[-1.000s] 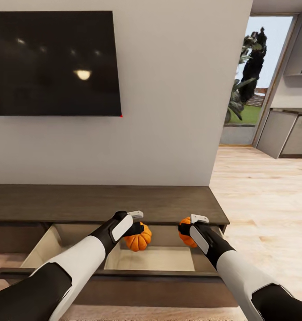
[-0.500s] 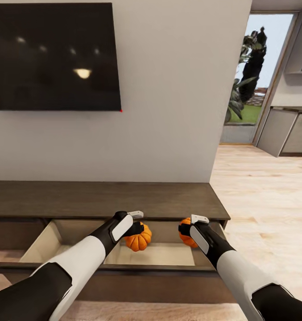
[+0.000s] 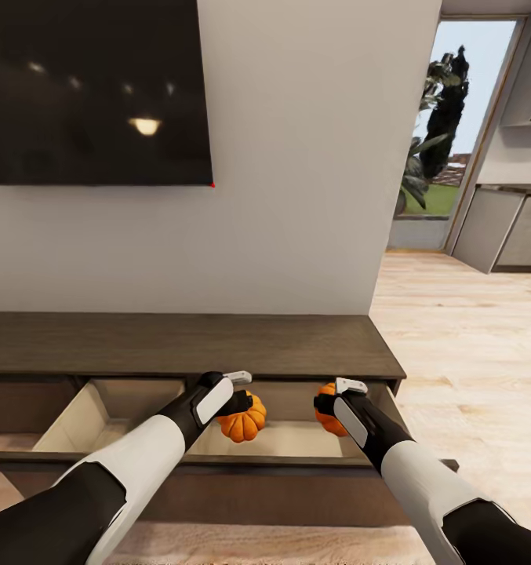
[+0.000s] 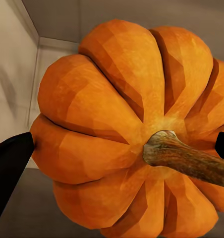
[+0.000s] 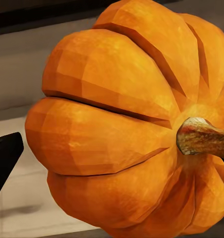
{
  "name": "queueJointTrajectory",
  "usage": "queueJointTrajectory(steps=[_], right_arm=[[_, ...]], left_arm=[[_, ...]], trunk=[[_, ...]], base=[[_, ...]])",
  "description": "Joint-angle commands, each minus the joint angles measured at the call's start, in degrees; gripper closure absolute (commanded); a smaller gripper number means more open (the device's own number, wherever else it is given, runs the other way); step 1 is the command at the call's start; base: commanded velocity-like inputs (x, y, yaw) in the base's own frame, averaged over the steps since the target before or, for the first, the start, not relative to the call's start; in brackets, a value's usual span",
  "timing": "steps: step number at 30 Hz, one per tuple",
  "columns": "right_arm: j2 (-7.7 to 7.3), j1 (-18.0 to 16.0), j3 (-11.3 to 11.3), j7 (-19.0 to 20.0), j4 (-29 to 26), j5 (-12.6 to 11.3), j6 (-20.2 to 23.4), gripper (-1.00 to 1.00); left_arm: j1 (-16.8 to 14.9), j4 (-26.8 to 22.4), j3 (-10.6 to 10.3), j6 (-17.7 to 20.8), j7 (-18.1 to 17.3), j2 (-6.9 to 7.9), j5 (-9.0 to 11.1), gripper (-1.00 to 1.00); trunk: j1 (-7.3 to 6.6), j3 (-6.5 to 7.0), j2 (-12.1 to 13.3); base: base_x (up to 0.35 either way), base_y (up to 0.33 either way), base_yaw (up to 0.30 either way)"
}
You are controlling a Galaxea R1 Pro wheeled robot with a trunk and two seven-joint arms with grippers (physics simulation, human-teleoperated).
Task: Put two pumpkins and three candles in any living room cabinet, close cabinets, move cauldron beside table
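The wall (image 3: 296,157) is plain and pale, and it carries a dark TV (image 3: 92,94) at the upper left of the head view. To the right of the wall, a plank floor (image 3: 469,345) runs back to a glass door (image 3: 438,133) with greenery outside and to grey cupboards (image 3: 508,227).

The cabinet (image 3: 187,345) is a long, low, dark brown unit standing against the wall below the TV. Its drawer (image 3: 69,416) is pulled out toward the robot, and the pale interior is exposed.

The left arm reaches forward over the drawer front. The left gripper (image 3: 245,404) pinches the left pumpkin (image 3: 243,422), which hangs above the open drawer, near its middle. In the left wrist view, this pumpkin (image 4: 127,134) shows with its stem toward the camera. Dark fingertips (image 4: 10,173) sit at its two sides, and the drawer's pale corner lies behind it.

The right arm reaches forward beside the left. The right gripper (image 3: 325,408) pinches the right pumpkin (image 3: 329,416), which is held over the right end of the drawer and well apart from the left pumpkin. In the right wrist view, this pumpkin (image 5: 127,124) has one dark finger (image 5: 5,158) at its side. The opposite finger is largely hidden by the fruit, so contact there appears likely but is not confirmed.
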Motion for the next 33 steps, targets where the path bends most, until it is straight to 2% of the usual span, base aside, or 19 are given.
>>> queueJointTrajectory(steps=[1, 7, 21, 26, 33], right_arm=[[-0.05, -0.1, 0.4, -0.5, -0.1, -0.6, 0.1, 1.00], [-0.05, -0.1, 0.4, -0.5, -0.2, -0.6, 0.1, 1.00], [-0.14, -0.1, 0.4, -0.9, -0.2, -0.6, 0.5, 1.00], [-1.27, -0.1, 0.3, -0.9, -0.2, -0.7, 3.8, 1.00], [-1.54, -0.1, 0.4, -0.9, -0.2, -0.7, 5.2, 1.00]], left_arm=[[-0.1, -0.1, -0.4, 0.0, 0.5, 0.05, 0.6, 1.00], [-0.1, -0.1, -0.3, 0.0, 0.5, 0.09, 0.6, 1.00], [-0.1, -0.1, -0.3, 0.1, 0.5, 0.24, 0.6, 1.00], [-0.1, -0.1, -0.3, 0.0, 0.5, 0.16, 0.6, 1.00], [-0.1, -0.1, -0.4, 0.0, 0.5, 0.15, 0.6, 1.00]], trunk=[[0.21, -0.24, -0.4], [1.53, -1.31, -2.9], [1.53, -1.31, -2.9], [1.53, -1.31, -2.9], [1.53, -1.31, -2.9]], base=[[0.000, 0.000, 0.000], [0.000, 0.000, 0.000], [0.000, 0.000, 0.000], [0.000, 0.000, 0.000], [0.064, 0.000, 0.000]])
